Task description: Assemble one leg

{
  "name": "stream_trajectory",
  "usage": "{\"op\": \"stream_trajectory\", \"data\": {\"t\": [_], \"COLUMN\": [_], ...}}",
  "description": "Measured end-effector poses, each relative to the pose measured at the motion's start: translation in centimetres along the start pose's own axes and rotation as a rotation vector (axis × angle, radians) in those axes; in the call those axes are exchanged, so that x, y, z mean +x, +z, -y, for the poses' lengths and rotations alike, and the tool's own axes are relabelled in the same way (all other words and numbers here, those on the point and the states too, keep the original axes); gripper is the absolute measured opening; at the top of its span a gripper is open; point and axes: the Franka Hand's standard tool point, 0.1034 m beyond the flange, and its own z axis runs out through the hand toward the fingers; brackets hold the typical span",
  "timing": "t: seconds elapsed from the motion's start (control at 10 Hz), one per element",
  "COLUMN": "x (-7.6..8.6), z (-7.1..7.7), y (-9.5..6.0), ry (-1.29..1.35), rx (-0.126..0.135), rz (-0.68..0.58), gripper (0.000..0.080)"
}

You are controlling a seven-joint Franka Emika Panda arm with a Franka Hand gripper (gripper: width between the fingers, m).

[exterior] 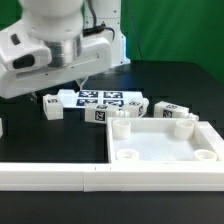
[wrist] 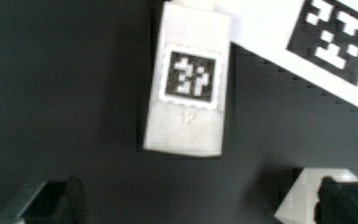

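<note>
the gripper (wrist: 190, 198) hangs open, its fingers (wrist: 51, 200) spread wide. the leg (wrist: 185, 120) lies flat on the black table (wrist: 60, 90) just beside the marker board (wrist: 336, 40), tag (wrist: 190, 75) up, and the gripper is farther from that board.

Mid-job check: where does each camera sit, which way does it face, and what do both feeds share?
Exterior view: off the arm, facing across the white panel toward the legs and the marker board; the arm shows on the exterior view's left.
Wrist view: on the wrist, looking down on one leg on the black table; the open gripper fingertips show.
Shared: probably that leg, leftmost in the exterior view, and the marker board.
</note>
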Motion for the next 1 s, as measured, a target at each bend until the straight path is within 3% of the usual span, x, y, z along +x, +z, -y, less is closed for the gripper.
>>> {"op": "stream_trajectory", "data": {"t": [0.1,0.4,0.6,0.8,0.9,1.0], "x": [-0.51,-0.26,-0.61,-0.41,-0.08,-0.01], "z": [-0.7,-0.34,-1.15,-0.74,-0.3,-0.53], "y": [0.79,0.7,1.43,0.8,0.92,0.95], "ry": [-0.031,-0.033,-0.056,0.027,0.052,0.038], "rx": [0.055,0.068,0.024,-0.052,-0.014,-0.014], "rz": [-0.026,-0.034,0.017,0.133,0.147,0.141], "gripper": [0.0649,0.0649,0.0649,0.0649,0.0649,0.0649]}}
